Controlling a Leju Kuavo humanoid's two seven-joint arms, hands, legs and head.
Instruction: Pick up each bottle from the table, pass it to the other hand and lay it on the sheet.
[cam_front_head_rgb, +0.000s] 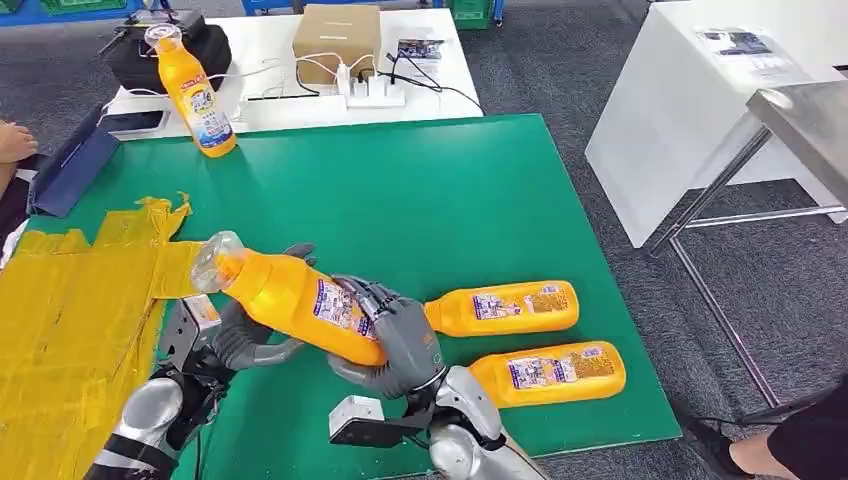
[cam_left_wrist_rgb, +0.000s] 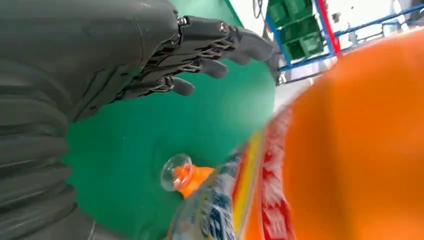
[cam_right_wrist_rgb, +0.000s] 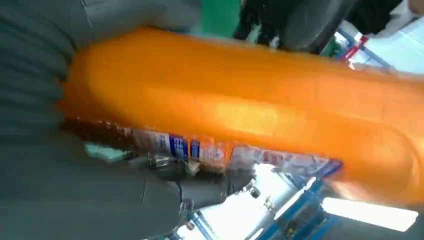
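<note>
Right hand (cam_front_head_rgb: 395, 340) gripped the lower body of an orange bottle (cam_front_head_rgb: 290, 297), holding it tilted above the green bench (cam_front_head_rgb: 420, 200). Left hand (cam_front_head_rgb: 250, 335) cupped beneath it, fingers spread, not clasping. Two more bottles (cam_front_head_rgb: 505, 307) lay just beside; the yellow sheet (cam_front_head_rgb: 70, 310) lay to the left.

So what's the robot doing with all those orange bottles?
It is handing an orange bottle from one hand to the other above the green mat. The right hand grips its body; the left hand is cupped under it, fingers apart. Two bottles lie on the mat, another stands behind. The yellow sheet waits at left.
</note>
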